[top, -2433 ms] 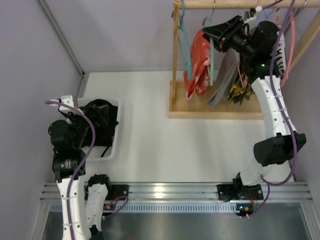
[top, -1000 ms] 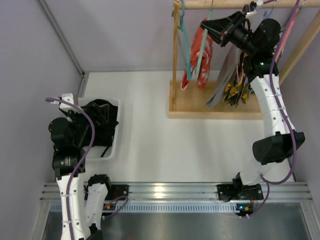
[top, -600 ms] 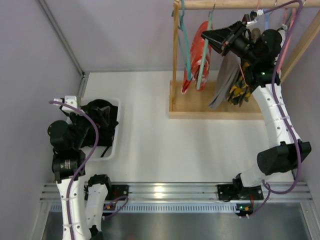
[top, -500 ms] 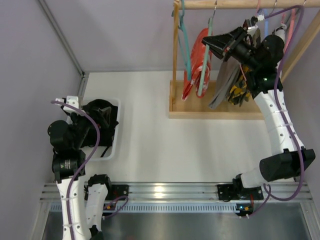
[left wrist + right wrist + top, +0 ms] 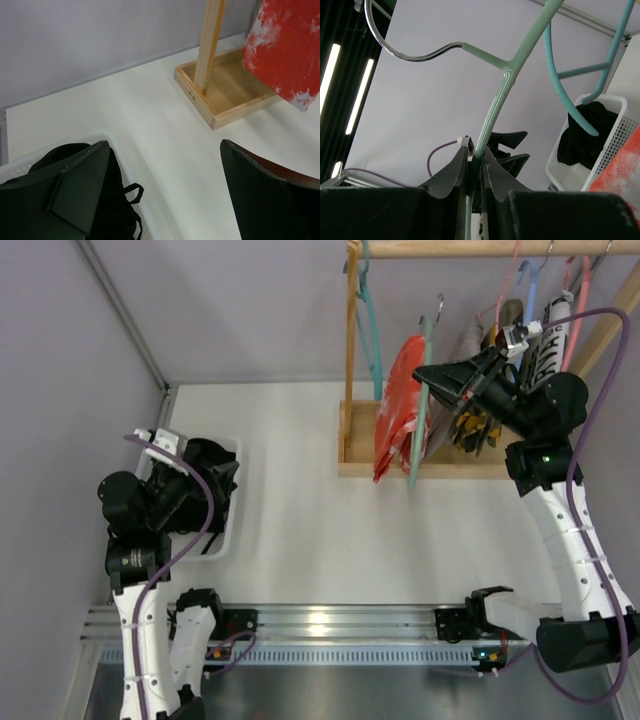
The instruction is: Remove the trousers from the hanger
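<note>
My right gripper (image 5: 432, 378) is shut on the stem of a pale green hanger (image 5: 420, 400). The red trousers (image 5: 398, 410) hang from it in front of the wooden rack. The hanger's metal hook (image 5: 438, 306) is off the rail. In the right wrist view the fingertips (image 5: 476, 159) pinch the green stem (image 5: 506, 80) below the hook (image 5: 405, 50); a corner of the trousers (image 5: 620, 180) shows at lower right. My left gripper (image 5: 212, 485) is open and empty over the white basket (image 5: 236, 502). The left wrist view shows its wide gap (image 5: 165, 190) and the trousers (image 5: 285, 50) at upper right.
The wooden rack (image 5: 352, 350) with its rail (image 5: 480, 248) and tray base (image 5: 235, 95) stands at the back right. It carries a teal hanger (image 5: 370, 300) and several more garments (image 5: 478, 420). The basket holds a black garment (image 5: 90, 215). Walls close the left and back.
My right gripper has lifted the green hanger with the red trousers off the rail and brought it forward. My left gripper has turned right, towards the rack.
</note>
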`<state>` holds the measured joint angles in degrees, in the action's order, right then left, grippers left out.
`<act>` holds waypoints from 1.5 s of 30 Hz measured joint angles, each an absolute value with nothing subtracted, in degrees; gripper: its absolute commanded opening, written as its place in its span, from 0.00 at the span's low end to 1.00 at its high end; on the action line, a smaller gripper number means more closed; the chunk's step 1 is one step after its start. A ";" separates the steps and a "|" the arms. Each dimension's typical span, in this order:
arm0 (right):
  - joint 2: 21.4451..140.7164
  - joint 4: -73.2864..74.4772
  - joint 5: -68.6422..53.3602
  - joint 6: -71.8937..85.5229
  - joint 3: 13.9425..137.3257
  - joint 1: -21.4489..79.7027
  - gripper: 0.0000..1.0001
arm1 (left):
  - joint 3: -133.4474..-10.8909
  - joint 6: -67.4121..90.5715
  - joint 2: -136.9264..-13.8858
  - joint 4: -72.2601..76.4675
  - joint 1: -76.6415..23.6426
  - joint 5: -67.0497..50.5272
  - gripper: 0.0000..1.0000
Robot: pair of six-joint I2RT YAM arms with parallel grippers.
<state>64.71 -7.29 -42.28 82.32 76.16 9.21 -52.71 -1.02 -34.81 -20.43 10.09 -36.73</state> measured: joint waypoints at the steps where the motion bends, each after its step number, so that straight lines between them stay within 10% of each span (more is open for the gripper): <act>1: 63.79 -7.33 -42.28 82.37 75.11 9.21 0.00 | -52.69 -1.43 -35.40 -19.86 10.00 -37.56 0.98; 23: 55.48 -1.89 -41.67 80.68 70.11 9.23 0.00 | -52.21 -22.50 -62.63 6.81 -61.08 8.05 0.98; 45: 56.55 4.21 -40.16 78.63 77.06 9.28 0.00 | -59.64 -23.51 -84.05 37.23 -67.77 21.06 0.89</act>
